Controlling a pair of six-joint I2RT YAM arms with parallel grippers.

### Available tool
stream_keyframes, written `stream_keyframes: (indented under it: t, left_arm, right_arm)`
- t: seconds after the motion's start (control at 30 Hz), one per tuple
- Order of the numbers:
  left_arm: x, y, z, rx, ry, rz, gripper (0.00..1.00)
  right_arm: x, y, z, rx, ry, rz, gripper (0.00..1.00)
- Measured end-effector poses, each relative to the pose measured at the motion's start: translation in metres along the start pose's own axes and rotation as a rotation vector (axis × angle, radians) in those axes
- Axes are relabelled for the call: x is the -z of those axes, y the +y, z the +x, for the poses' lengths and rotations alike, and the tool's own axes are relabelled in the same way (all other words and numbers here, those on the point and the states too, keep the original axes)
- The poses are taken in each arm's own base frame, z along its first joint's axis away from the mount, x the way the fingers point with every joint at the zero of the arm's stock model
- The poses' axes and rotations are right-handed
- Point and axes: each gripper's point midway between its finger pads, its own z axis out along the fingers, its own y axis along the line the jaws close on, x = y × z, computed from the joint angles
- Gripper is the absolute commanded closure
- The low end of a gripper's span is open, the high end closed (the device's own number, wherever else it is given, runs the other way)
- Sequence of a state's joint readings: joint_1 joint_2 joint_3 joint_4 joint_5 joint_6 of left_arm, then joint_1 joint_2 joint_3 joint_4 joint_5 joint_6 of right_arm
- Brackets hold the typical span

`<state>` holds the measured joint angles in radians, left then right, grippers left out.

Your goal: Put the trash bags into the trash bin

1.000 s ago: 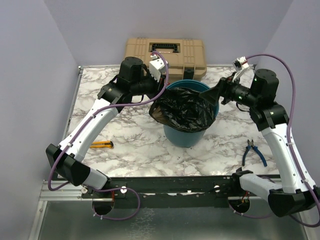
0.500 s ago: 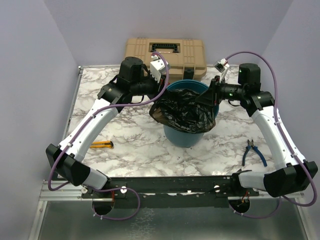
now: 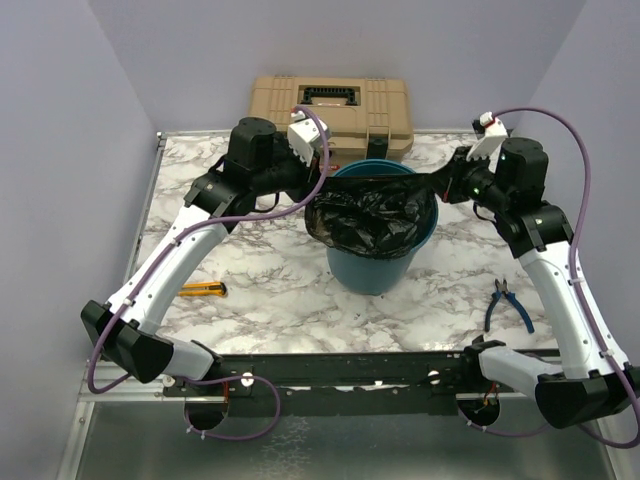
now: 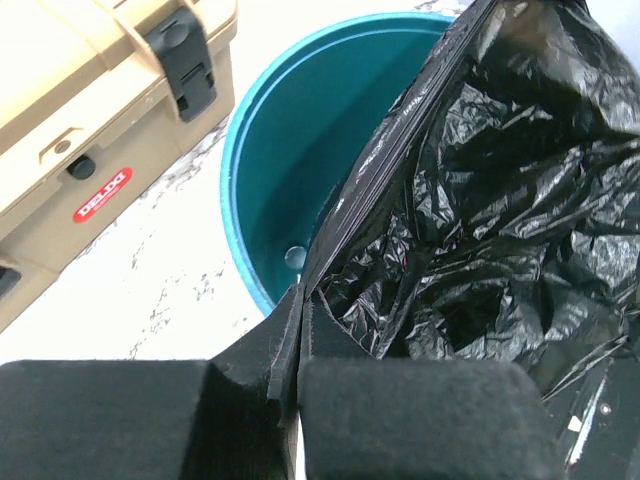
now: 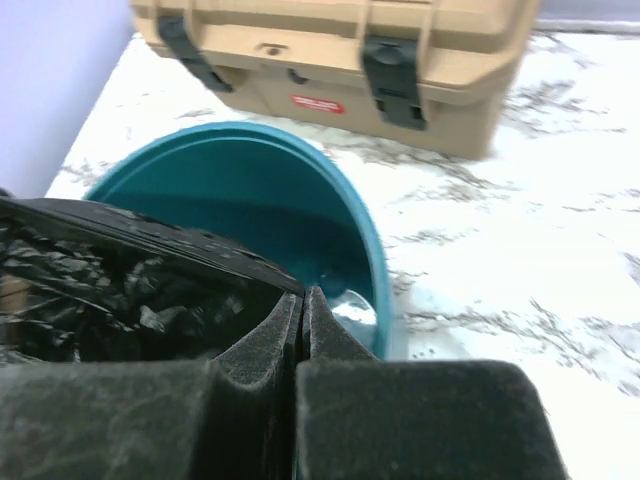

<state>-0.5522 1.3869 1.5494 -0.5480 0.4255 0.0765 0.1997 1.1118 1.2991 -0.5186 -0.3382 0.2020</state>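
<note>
The marble worktop (image 3: 280, 290) fills the middle of the top view, its near edge hidden behind the arms' mounting rail. At the top centre sits the tan toolbox (image 3: 345, 100). The left arm's wrist covers part of its front, and both wrist views cut it off at the frame edge.

Just below it, at the centre of the frame, the teal trash bin (image 3: 372, 270) stands upright. Only the far arc and the right side of its rim show bare. The rest is covered by the black trash bag (image 3: 370, 220), which is stretched across the mouth, sags into the bin and spills a little over the rim at the left. How deep the bag hangs inside cannot be made out, because its own folds hide it.

The left gripper (image 3: 312, 197) is at the bin's left rim. In the left wrist view (image 4: 300, 300) its jaws are pressed together on the bag's edge, which runs taut toward the upper right. The right gripper (image 3: 442, 185) is at the right rim. In its own view (image 5: 303, 300) the jaws are likewise pinched shut on the bag's hem, and the film at lower left is blurred.

Blue-handled pliers (image 3: 508, 303) lie at lower right. A yellow utility knife (image 3: 203, 290) at lower left is partly hidden by the left arm.
</note>
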Motion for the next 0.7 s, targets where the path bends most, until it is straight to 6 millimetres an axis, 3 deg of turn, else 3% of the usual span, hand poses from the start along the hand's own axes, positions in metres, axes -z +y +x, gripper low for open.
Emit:
stream_keyframes:
  t: [0.1, 0.17, 0.27, 0.37, 0.7]
  left_arm:
    - [-0.001, 0.008, 0.007, 0.01, 0.017, -0.031, 0.81]
    - [0.0, 0.012, 0.011, 0.016, 0.029, -0.046, 0.47]
    - [0.0, 0.013, 0.014, 0.027, 0.036, -0.047, 0.3]
    - [0.0, 0.012, 0.014, 0.03, 0.036, -0.042, 0.51]
    - [-0.003, 0.008, 0.027, 0.04, 0.072, -0.011, 0.31]
  right_arm:
    - [-0.003, -0.017, 0.005, -0.022, 0.0, 0.09, 0.99]
    - [-0.004, -0.024, 0.01, -0.032, 0.007, 0.122, 0.99]
    - [-0.006, -0.026, 0.019, -0.044, 0.027, 0.123, 0.99]
    - [-0.006, -0.019, 0.019, -0.05, 0.029, 0.087, 0.99]
    - [0.013, -0.016, 0.005, -0.064, -0.042, 0.112, 0.99]
